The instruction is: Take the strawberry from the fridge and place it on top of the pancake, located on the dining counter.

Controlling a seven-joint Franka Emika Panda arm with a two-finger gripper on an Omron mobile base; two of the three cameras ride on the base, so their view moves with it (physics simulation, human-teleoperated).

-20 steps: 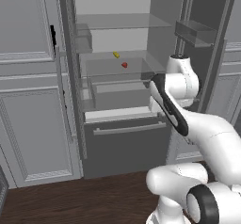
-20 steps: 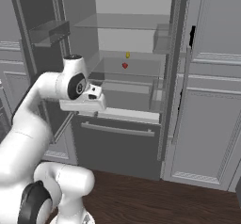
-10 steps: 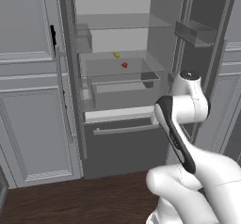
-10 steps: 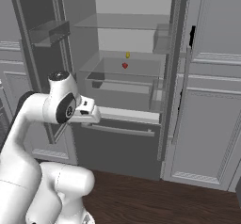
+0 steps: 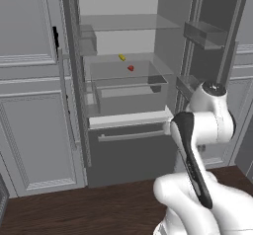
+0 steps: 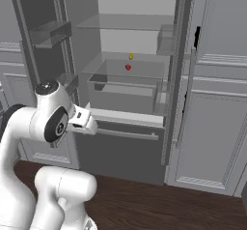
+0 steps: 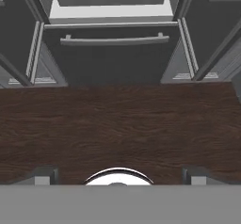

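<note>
The strawberry (image 5: 130,68) sits on a pale glass shelf (image 5: 123,61) inside the open fridge (image 5: 133,150), a little above the middle of the left base view and just left of centre; in the right base view it shows as a small red spot (image 6: 128,67) in the upper middle of the frame. Just beside it, slightly higher and further back, lies a small yellow item (image 5: 122,58), apart from the berry and not touching it. Below the shelf is a clear drawer bin (image 5: 129,90), and under that the dark bottom drawer (image 5: 131,152) with its silver bar handle (image 5: 129,136). Both fridge doors stand open, the door bins (image 5: 205,33) showing at the upper right of the left base view. Light grey panelled cabinets (image 5: 29,91) flank the fridge on both sides, and a dark wood floor (image 5: 84,212) runs along the bottom of each frame. The gripper (image 6: 86,119) is seen at centre left of the right base view, low in front of the bottom drawer and well apart from the strawberry, holding nothing. In the hand view its two finger tips (image 7: 43,175) stand far apart at the lower corners, so the jaws are wide, looking down over the floor toward the drawer handle at the top of that frame.
</note>
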